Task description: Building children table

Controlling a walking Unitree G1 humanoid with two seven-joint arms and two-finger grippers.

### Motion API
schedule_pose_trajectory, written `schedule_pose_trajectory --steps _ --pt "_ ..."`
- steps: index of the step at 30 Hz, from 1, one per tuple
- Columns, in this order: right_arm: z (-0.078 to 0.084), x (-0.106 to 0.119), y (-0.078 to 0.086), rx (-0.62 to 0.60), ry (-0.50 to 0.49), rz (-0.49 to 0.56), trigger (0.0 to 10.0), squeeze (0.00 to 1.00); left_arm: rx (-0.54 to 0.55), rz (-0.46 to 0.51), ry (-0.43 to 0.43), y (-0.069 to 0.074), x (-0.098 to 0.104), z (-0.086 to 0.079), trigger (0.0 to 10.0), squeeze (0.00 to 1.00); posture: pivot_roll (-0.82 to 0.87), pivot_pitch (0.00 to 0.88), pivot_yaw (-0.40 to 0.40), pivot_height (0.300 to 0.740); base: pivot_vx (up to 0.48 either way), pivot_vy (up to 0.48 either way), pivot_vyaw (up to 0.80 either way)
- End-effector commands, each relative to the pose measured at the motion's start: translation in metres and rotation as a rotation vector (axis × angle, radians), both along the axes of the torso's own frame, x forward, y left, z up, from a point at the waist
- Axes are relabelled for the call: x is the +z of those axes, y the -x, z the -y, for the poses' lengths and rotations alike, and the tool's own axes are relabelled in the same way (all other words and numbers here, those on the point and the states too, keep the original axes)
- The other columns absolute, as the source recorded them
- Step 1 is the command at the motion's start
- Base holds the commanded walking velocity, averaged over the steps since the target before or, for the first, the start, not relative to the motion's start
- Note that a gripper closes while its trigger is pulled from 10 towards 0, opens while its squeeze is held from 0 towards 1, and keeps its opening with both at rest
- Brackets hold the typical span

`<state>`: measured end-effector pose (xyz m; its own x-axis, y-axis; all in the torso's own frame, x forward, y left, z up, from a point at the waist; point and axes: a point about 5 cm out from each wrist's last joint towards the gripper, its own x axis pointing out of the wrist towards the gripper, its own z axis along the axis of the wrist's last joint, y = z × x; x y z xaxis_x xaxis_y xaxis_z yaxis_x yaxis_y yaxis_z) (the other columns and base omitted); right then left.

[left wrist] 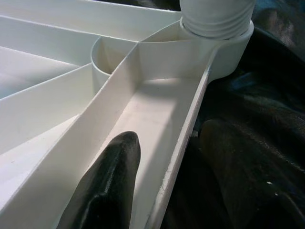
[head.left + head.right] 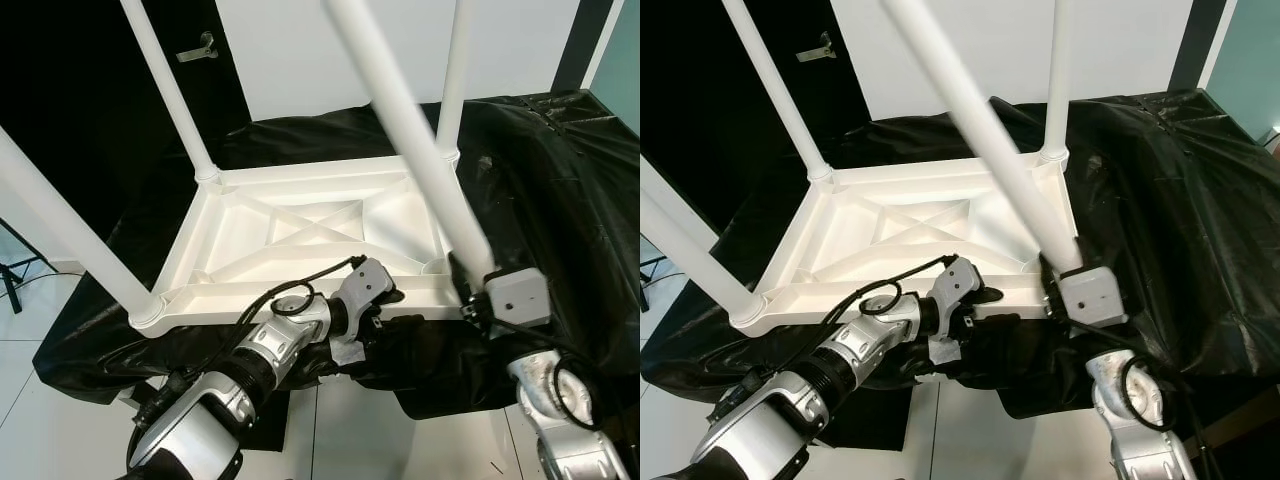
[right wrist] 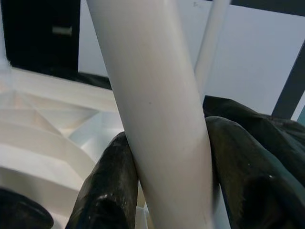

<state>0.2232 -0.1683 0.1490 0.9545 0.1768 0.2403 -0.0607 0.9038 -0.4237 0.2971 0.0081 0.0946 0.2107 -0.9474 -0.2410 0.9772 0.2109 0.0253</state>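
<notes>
The white table top (image 2: 300, 230) lies upside down on a black sheet (image 2: 560, 200), ribs showing, and four white legs stand up from its corners. The near-right leg (image 2: 420, 150) is the one in play, and it leans toward the camera instead of standing as straight as the far-right leg (image 2: 452, 70).

The right gripper (image 3: 167, 157) has its two black fingers closed around that leg just above its corner socket (image 1: 224, 52), one finger on each side and pressing on the tube. The risk, as I read it: if that leg isn't fully seated, a twist at this slant could cross its thread or jam it, and a hard pull might lift the light top off the sheet (slippery-looking plastic, too).

Over to the left gripper (image 1: 167, 157) now. It straddles the table's near edge rail (image 2: 300, 296), one finger (image 1: 107, 186) inside the channel and the other outside against the sheet, so the jaws are partly spread around that wall, not gripping it. It looks like a bracing hold; if it slips, the frame could turn with the leg.

The left forearm reaches in low from the near side, wrist bent up to the rail. The right arm comes up from below, its wrist tucked tight by the corner.
</notes>
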Motion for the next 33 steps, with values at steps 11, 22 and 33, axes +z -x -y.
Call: schedule_pose_trajectory --steps 11,22,33 --pt "0.022 -0.040 0.036 -0.089 -0.041 -0.143 10.0 0.00 -0.353 -0.131 -0.043 0.021 -0.013 -0.007 10.0 0.00 -0.26 0.008 0.119 0.740 0.000 0.000 0.00" --pt "0.030 -0.048 0.042 -0.197 -0.236 -0.187 10.0 0.00 -0.381 -0.122 -0.048 0.022 -0.013 0.000 10.0 0.00 -0.29 0.012 0.130 0.740 0.000 0.000 0.00" --pt "0.031 -0.032 0.024 -0.137 -0.545 -0.233 10.0 0.00 -0.400 -0.125 -0.049 0.021 -0.014 -0.002 10.0 0.00 -0.27 0.011 0.121 0.740 0.000 0.000 0.00"
